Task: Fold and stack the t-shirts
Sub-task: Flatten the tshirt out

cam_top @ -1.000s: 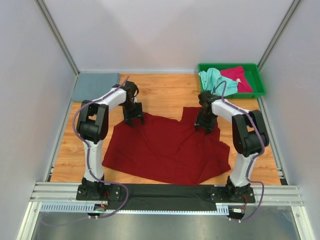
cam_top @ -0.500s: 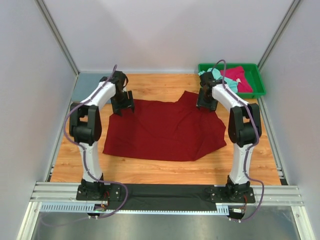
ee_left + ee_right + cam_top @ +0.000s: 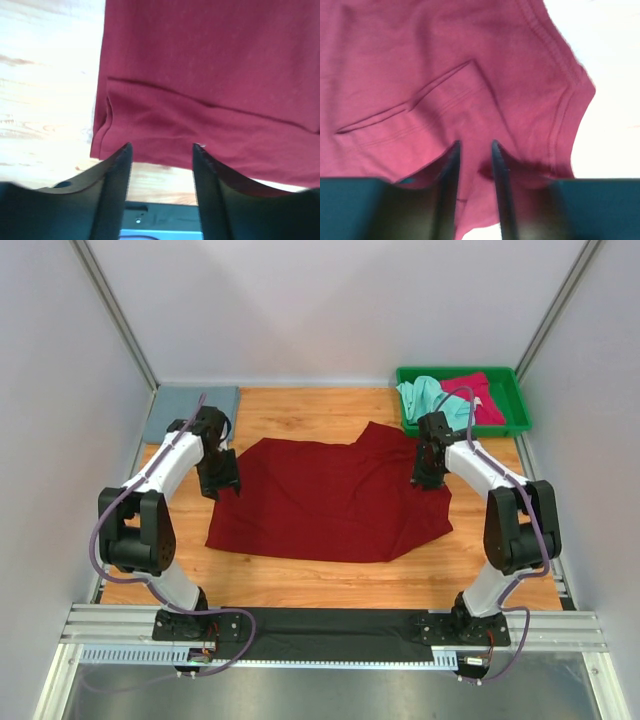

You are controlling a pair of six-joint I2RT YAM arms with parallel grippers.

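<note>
Lying spread out — dark red t-shirt [image 3: 330,502]

**Top external view:** fixed high behind the arm bases [image 3: 185,622], it faces forward and down from a distance, taking in the whole wooden table [image 3: 300,580]. **Left wrist view:** close, it looks down past its own fingers [image 3: 112,190] at the left edge of the dark red t-shirt [image 3: 330,495] and bare wood. **Right wrist view:** closer still, it looks onto the shirt's right edge. All three views share this shirt.
</note>
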